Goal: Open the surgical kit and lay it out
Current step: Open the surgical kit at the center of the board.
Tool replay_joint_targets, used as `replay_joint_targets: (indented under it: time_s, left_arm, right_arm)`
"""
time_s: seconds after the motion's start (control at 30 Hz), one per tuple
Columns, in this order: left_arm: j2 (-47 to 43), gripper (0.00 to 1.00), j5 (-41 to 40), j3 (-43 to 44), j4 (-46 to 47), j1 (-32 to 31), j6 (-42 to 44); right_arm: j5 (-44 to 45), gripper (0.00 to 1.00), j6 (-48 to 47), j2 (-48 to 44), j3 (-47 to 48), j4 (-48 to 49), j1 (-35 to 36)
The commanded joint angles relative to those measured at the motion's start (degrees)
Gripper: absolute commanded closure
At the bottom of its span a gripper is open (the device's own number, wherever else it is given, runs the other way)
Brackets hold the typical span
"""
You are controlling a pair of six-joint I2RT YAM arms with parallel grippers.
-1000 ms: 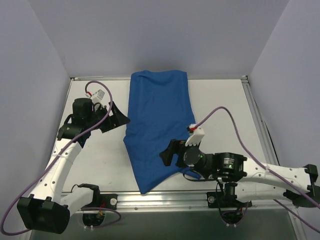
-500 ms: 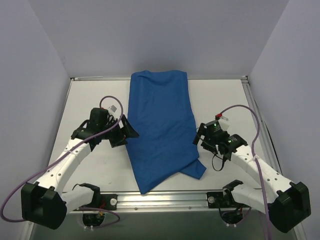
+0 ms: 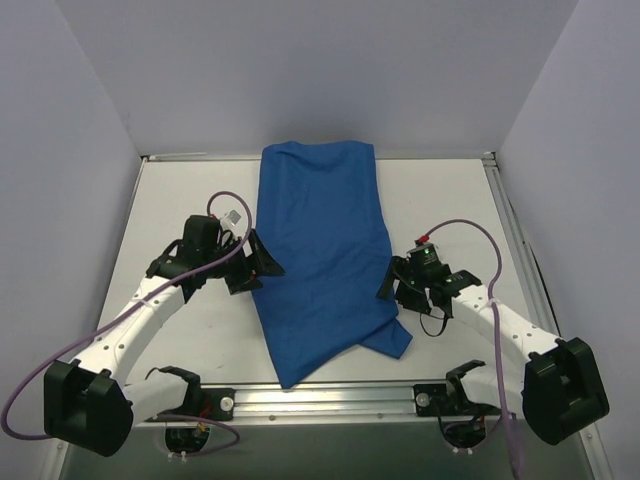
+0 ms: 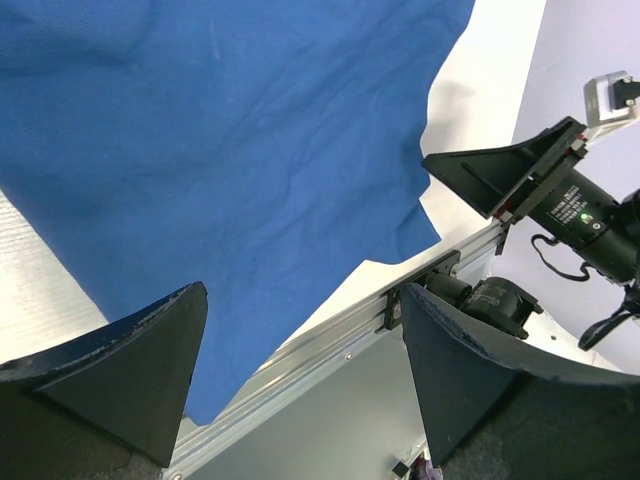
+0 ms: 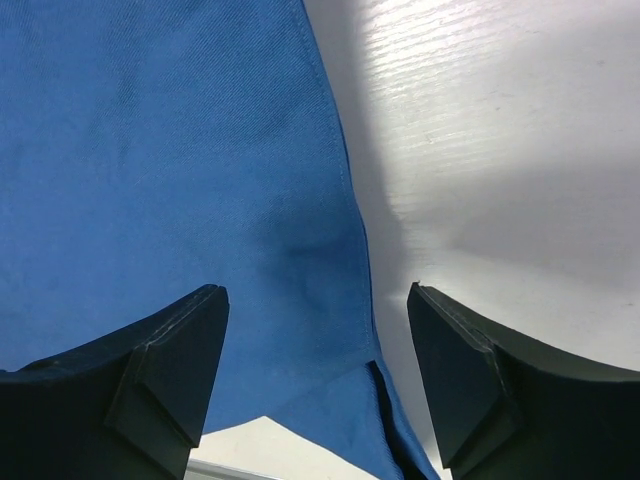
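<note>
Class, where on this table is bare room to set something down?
Free: white table at far left and far right, between the blue cloth wrap and the side walls. Crowded: left gripper and right gripper flank the wrap's near half.

The royal-blue cloth wrap [image 3: 320,240] lies lengthwise down the middle of the white counter [image 3: 450,200], with a corner flapping out at its near right. The left gripper [image 3: 262,265] sits at its left edge, the right gripper [image 3: 392,283] at its right edge.
</note>
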Motion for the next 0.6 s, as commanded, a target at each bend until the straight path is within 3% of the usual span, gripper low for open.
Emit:
replay_joint_targets:
  time_s: [0.0, 0.17, 0.4, 0.5, 0.57]
  left_arm:
    - [-0.46, 0.13, 1.82, 2.95, 2.77, -0.24, 0.92]
    - [-0.37, 0.13, 1.91, 3.66, 2.77, -0.24, 1.18]
    - [-0.02, 0.17, 1.39, 6.55, -0.03, -0.42, 5.47]
    - [0.16, 0.18, 0.16, 8.05, -2.66, -0.94, 7.77]
    - [0.07, 0.19, -1.07, 9.28, -3.2, -1.47, 9.35]
  right_arm:
    - [-2.5, 0.27, -1.18, 0.38, -1.04, 1.2, -0.28]
    - [-6.1, 0.37, -1.71, 2.75, -2.01, 3.74, 0.07]
    - [-10.5, 0.81, -1.89, 3.81, 1.32, 4.45, 3.23]
    - [-13.12, 0.93, -1.1, 3.46, 4.39, 4.53, 5.24]
    - [-14.37, 0.94, 0.39, 3.37, 8.07, 4.8, 5.95]
